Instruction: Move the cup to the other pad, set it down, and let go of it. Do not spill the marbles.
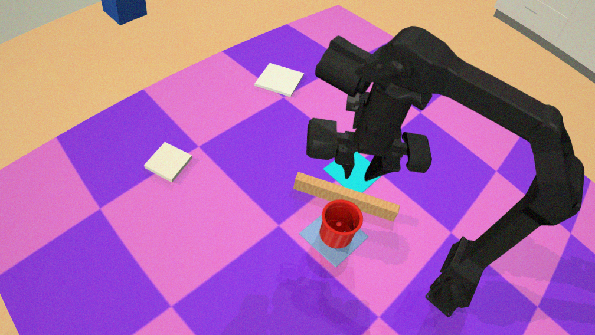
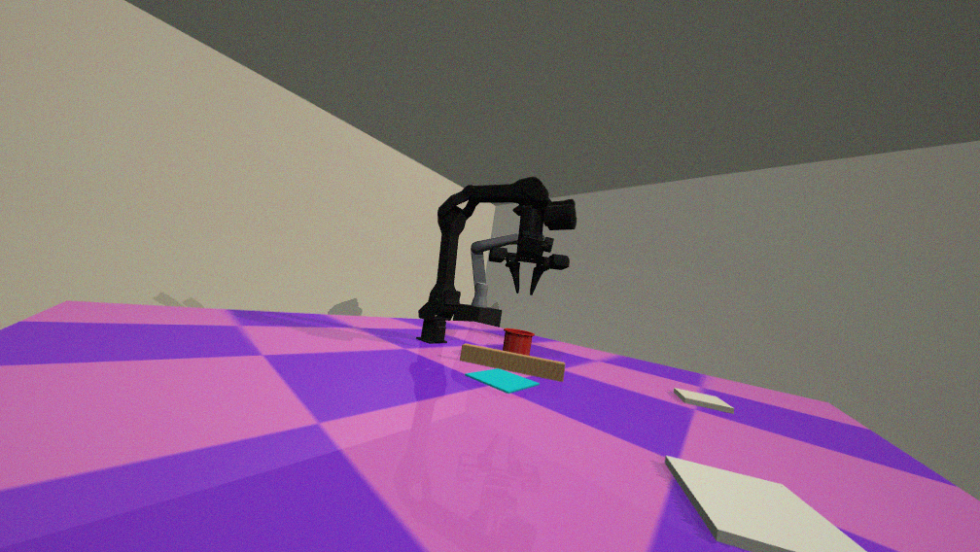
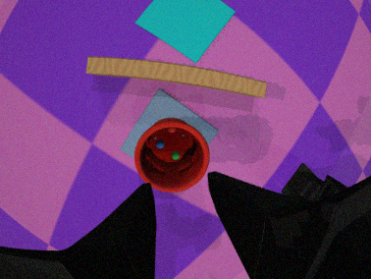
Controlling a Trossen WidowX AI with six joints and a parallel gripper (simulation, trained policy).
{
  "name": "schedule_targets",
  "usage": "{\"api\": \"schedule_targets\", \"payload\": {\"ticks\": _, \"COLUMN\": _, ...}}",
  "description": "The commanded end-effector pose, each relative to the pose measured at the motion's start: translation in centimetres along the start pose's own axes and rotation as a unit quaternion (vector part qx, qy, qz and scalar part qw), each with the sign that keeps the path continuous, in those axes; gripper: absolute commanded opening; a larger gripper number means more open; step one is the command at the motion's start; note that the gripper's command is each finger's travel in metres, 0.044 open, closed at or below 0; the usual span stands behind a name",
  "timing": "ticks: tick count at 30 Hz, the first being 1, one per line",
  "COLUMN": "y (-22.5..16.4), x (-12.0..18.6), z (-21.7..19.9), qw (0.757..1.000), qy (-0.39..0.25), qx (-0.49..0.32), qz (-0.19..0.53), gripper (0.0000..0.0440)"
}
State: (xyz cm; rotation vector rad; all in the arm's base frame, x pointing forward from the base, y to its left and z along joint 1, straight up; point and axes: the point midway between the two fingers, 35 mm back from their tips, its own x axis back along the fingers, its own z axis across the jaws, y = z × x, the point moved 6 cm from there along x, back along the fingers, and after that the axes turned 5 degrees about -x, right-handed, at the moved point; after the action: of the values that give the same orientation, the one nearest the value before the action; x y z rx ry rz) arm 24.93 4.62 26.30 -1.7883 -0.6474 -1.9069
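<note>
Top view: red cup (image 1: 337, 237) (image 2: 517, 343) (image 3: 172, 185) upright on the grey-blue pad (image 1: 336, 257) (image 3: 132, 139), mouth up, a small reddish ball visible inside. A wooden bar (image 1: 345, 195) (image 2: 512, 362) (image 3: 177, 74) lies across the bench (image 1: 224, 183) (image 2: 274, 438) (image 3: 44, 113) between this pad and the cyan pad (image 1: 359, 183) (image 2: 503, 380) (image 3: 188, 27), so it stands in the direct line from cup to cyan pad. Two cream tiles, the first (image 1: 280, 79) (image 2: 703, 399) and the second (image 1: 167, 162) (image 2: 760, 503), lie flat, well apart from cup and bar. Beyond the bench, a dark blue block (image 1: 124, 10) and a pale cabinet (image 1: 553, 29) at the frame's upper edge. Exterior view: black arm arched over, fingers (image 2: 524, 293) pointing down, raised above cup and bar, parted and clamped on nothing. Cup's lower part is hidden behind the bar; cyan pad on the camera's side of it. A grey arm (image 2: 478, 274) stands behind the black one. Wrist view: fingers apart with a gap between tips; they overlap the picture's lower part near the cup's rim. Inside the cup, a blue marble (image 3: 160, 144) and a green marble (image 3: 176, 155), plus a reddish one (image 3: 172, 130) partly visible by the wall.
</note>
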Motion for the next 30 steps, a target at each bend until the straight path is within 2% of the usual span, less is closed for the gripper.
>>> {"api": "schedule_targets", "payload": {"ticks": 1, "y": 0.1, "x": -1.2, "z": -0.3, "qw": 1.000, "qy": -0.029, "qx": -0.010, "qz": 0.007, "gripper": 0.0150}}
{"api": "schedule_targets", "payload": {"ticks": 30, "y": -0.7, "x": -8.7, "z": -1.2, "qw": 0.992, "qy": -0.121, "qx": -0.029, "qz": 0.023, "gripper": 0.0168}}
